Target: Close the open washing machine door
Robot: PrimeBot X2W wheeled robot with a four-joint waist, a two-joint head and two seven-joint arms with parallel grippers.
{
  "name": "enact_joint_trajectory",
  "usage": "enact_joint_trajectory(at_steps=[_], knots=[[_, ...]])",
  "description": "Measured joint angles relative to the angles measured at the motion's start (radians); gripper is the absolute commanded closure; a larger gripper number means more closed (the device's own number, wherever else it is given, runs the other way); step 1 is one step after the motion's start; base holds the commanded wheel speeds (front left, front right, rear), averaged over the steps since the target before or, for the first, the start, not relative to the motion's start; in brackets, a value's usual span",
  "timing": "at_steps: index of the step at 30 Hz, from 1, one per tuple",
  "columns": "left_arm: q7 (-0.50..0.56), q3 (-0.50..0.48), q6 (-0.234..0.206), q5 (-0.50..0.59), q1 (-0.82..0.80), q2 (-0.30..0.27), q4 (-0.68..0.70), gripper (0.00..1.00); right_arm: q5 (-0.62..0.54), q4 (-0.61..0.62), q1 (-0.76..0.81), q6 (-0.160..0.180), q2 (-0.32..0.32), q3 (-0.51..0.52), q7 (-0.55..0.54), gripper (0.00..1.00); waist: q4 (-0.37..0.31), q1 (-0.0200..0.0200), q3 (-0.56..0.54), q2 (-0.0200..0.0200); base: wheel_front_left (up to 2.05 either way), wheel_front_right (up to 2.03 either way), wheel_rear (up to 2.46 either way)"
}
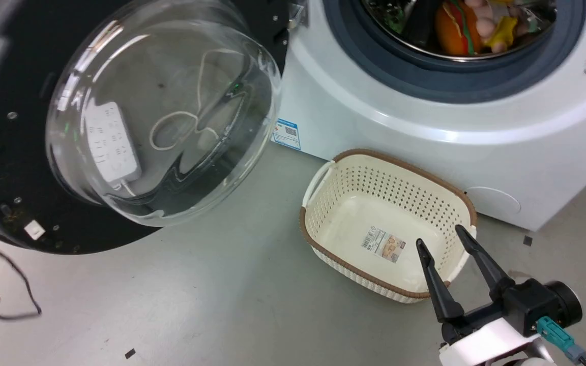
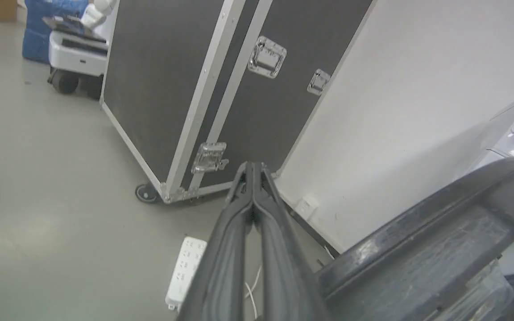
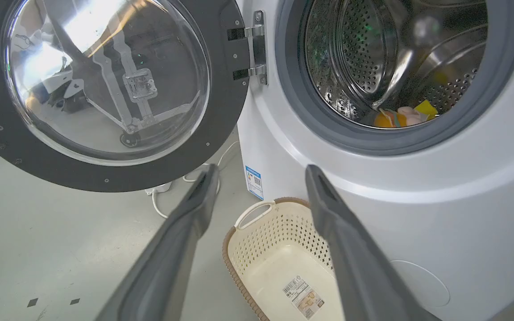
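Observation:
The washing machine door [image 1: 13, 168] stands wide open at the left, its black ring facing me and the clear glass bowl [image 1: 163, 109] bulging out. In the right wrist view the door [image 3: 221, 111] hangs on a metal hinge [image 3: 257, 49]. The white washing machine [image 1: 425, 132] shows its grey-gasketed drum with soft toys [image 1: 468, 25] inside. My left gripper [image 2: 252, 167] is shut with nothing in it, just beyond the door's black outer rim [image 2: 426, 249]. Low at the right my right gripper [image 1: 440, 238] is open and bare over the basket.
A cream perforated basket [image 1: 323, 178] sits on the floor before the machine. A white power strip [image 2: 185, 267] and cord lie behind the door. A black flight case [image 2: 172, 89] on casters stands by the wall. A dark cable [image 1: 13, 290] trails across the grey floor.

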State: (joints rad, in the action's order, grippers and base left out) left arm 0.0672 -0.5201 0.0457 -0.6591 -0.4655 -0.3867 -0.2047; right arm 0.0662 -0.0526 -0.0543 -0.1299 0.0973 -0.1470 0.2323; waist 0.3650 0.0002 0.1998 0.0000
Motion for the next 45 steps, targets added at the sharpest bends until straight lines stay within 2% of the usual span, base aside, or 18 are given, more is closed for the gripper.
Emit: enact_joint_trajectory(at_steps=[2,4,7,12,16,23,27,32,38,42,45], knots=[[0.106,-0.017,-0.003,-0.09,-0.041,-0.011,-0.067,1.0,0.005,-0.002,-0.003,0.0,0.002,-0.005,0.007,0.0,-0.006,-0.0001,0.007,0.0,0.0,0.0,0.0],[0.223,-0.041,-0.026,-0.187,-0.079,-0.014,-0.13,1.0,0.006,-0.004,-0.006,0.0,0.006,-0.011,0.009,0.0,-0.01,0.0,0.011,0.0,0.0,0.0,0.0],[0.346,-0.064,-0.044,-0.275,-0.109,-0.039,-0.175,1.0,0.006,-0.004,-0.013,0.0,0.013,-0.011,0.017,0.0,-0.013,-0.0001,0.019,0.0,0.0,0.0,0.0],[0.462,-0.108,-0.043,-0.394,-0.134,-0.059,-0.188,1.0,0.004,-0.002,-0.018,0.0,0.013,0.03,0.023,0.0,-0.017,-0.0002,0.02,0.0,0.0,0.0,0.0],[0.563,-0.096,-0.038,-0.454,-0.126,-0.027,-0.172,1.0,-0.002,-0.002,-0.018,0.0,0.003,0.06,0.025,0.0,-0.02,-0.0002,0.013,0.0,0.0,0.0,0.0],[0.652,-0.075,-0.025,-0.5,-0.062,0.01,-0.089,1.0,-0.006,-0.004,-0.018,0.0,-0.007,0.073,0.025,0.0,-0.024,-0.0002,-0.002,0.0,0.0,0.0,0.0],[0.698,-0.064,-0.014,-0.517,0.01,0.055,-0.036,1.0,-0.006,-0.007,-0.018,0.0,-0.012,0.079,0.025,0.0,-0.034,-0.0002,-0.02,0.0,0.0,0.0,0.0],[0.763,-0.053,0.002,-0.577,0.127,0.134,0.067,1.0,-0.005,-0.012,-0.011,0.0,-0.026,0.094,0.025,0.0,-0.05,-0.0003,-0.054,0.0,0.0,0.0,0.0],[0.788,-0.037,0.0,-0.64,0.252,0.272,0.175,1.0,-0.005,-0.015,0.011,0.0,-0.035,0.115,0.025,0.0,-0.077,-0.0003,-0.091,0.0,0.0,0.0,0.0],[0.784,0.026,0.0,-0.691,0.318,0.324,0.22,1.0,-0.007,-0.014,0.012,0.0,-0.037,0.134,0.025,0.0,-0.108,-0.0003,-0.106,0.0,0.0,0.0,0.0],[0.745,0.128,0.003,-0.728,0.378,0.327,0.249,1.0,-0.017,-0.015,0.012,0.0,-0.038,0.135,0.025,0.0,-0.138,-0.0003,-0.11,0.0,0.0,0.0,0.0]])
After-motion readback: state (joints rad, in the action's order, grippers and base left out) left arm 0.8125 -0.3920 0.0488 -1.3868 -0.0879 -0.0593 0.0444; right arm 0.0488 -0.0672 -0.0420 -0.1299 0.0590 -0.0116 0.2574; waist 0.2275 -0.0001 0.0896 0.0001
